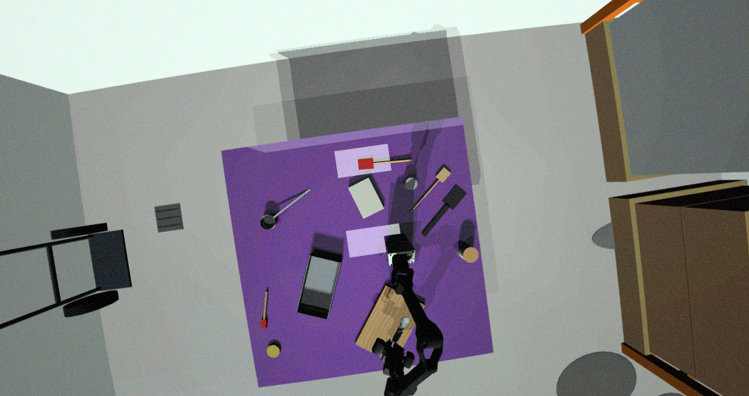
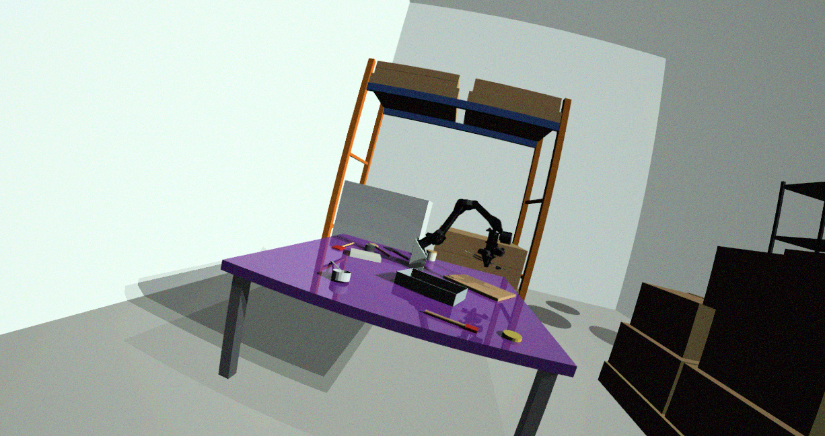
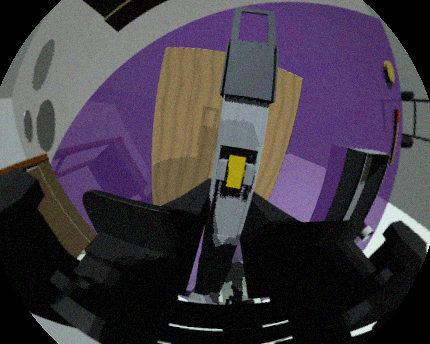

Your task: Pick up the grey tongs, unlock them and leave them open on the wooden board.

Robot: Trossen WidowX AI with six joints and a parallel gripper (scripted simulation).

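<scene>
The grey tongs (image 1: 405, 321) (image 3: 245, 117) are in my gripper (image 1: 400, 337) (image 2: 487, 259) (image 3: 223, 186), which is shut on them. They hang in the air above the wooden board (image 1: 374, 330) (image 2: 497, 293) (image 3: 181, 100). In the wrist view a dark grey block and a rectangular loop stand at their far end, and a yellow piece shows on the light grey part nearer the fingers. The tongs look close to level; their other end is mostly hidden. I cannot tell whether they are locked. The roasting tin (image 1: 334, 288) (image 2: 426, 291) stands beside the board without the tongs across it.
A pale wedge-shaped mount (image 1: 401, 256) (image 2: 416, 253) is at the arm's base, near the board. A small pot (image 1: 269, 222) (image 2: 340, 275), a red-headed brush (image 1: 263, 322) (image 2: 470, 328), a yellow disc (image 1: 272, 351) (image 2: 511, 336) and a white block (image 1: 365, 198) are also on the table.
</scene>
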